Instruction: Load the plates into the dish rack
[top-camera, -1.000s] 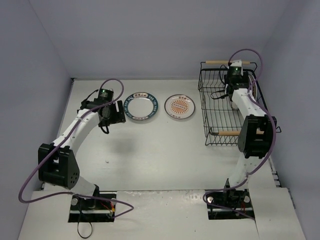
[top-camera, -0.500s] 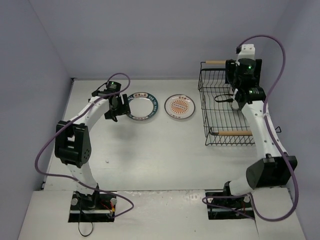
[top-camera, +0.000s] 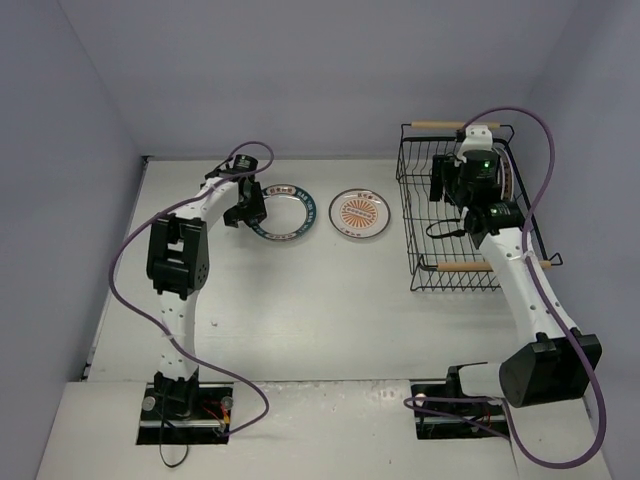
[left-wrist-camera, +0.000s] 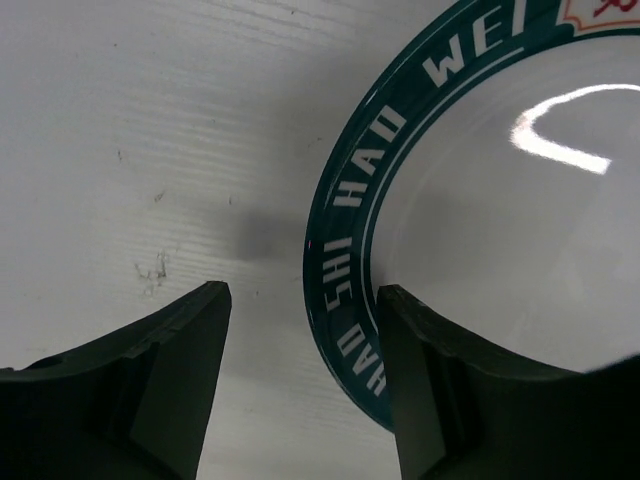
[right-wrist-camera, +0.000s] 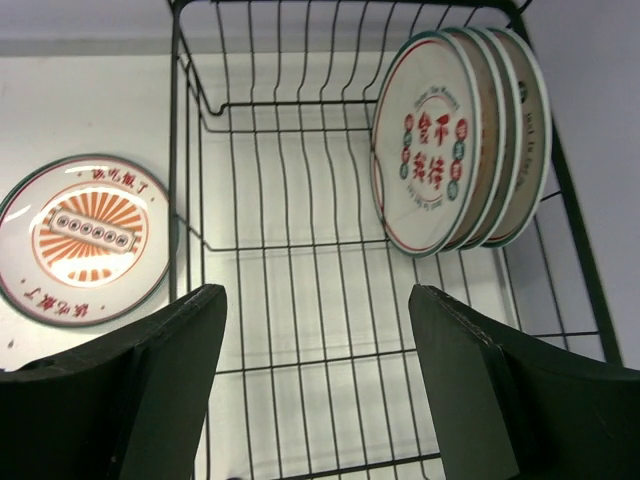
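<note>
A dark-teal-rimmed plate (top-camera: 283, 212) lies flat on the table. My left gripper (top-camera: 250, 206) is open at its left edge. In the left wrist view the teal rim (left-wrist-camera: 345, 300) runs between the two fingers of the gripper (left-wrist-camera: 300, 385), closer to the right finger. An orange sunburst plate (top-camera: 360, 213) lies beside the black wire dish rack (top-camera: 415, 225). My right gripper (top-camera: 447, 183) hovers open and empty over the rack (right-wrist-camera: 300, 260). Four plates (right-wrist-camera: 430, 150) stand on edge at the rack's far right; the sunburst plate (right-wrist-camera: 85, 237) shows outside the rack's left wall.
The rack has wooden bar handles at its far (top-camera: 435, 125) and near (top-camera: 462, 266) ends. Walls close in the table on the left, back and right. The purple cables loop above both arms.
My left gripper has swung right and down to the teal plate's left rim, now straddling it. My right gripper has pulled back from the rack's far end and hangs over its middle.
</note>
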